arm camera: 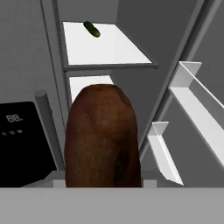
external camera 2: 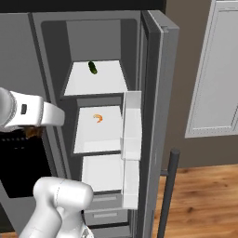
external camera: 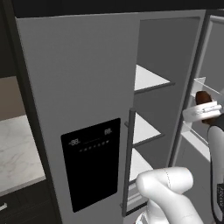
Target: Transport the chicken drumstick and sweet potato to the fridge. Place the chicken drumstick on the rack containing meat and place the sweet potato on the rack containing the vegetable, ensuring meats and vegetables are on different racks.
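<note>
My gripper (external camera: pixel 205 105) clamps sweet potato (arm camera: pixel 103 135), long axis along fingers, outside open fridge (external camera 2: pixel 153 69). Vegetable rack (external camera 2: pixel 100 86) with green vegetable (external camera 2: pixel 93 68) near back edge lies ahead and above; shrimp rack (external camera 2: pixel 90 139) just below. Lift toward top rack front edge.

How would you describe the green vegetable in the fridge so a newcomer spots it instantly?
Start at the grey fridge, right door open, white shelves inside. On the top shelf lies a small dark green cucumber, near the back. The shelf below holds an orange curled shrimp instead.
</note>
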